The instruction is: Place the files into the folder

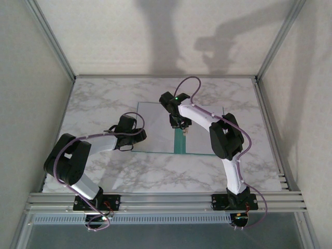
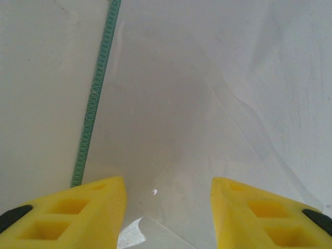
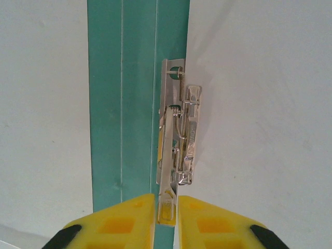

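Right wrist view: my right gripper [image 3: 167, 207] pinches the silver metal fastener clip [image 3: 179, 135] on the thin teal card folder [image 3: 124, 104], which lies open toward the marble table's [image 1: 104, 98] far edge, with white paper sheets [image 3: 259, 104] on its leaves. My left gripper's [image 2: 168, 207] jaws stand apart. If the clip slips, it could snap shut and shift the sheets.

Bare tabletop [image 1: 155, 175] near-side of folder [image 1: 179, 143]; metal clip [image 3: 180, 136] proud at spine, betw. right end effector [image 3: 166, 205] tips.

fastener [image 3: 179, 140] | near end visible between right tool [image 3: 166, 198] fingers | folder [image 3: 122, 104] cropped
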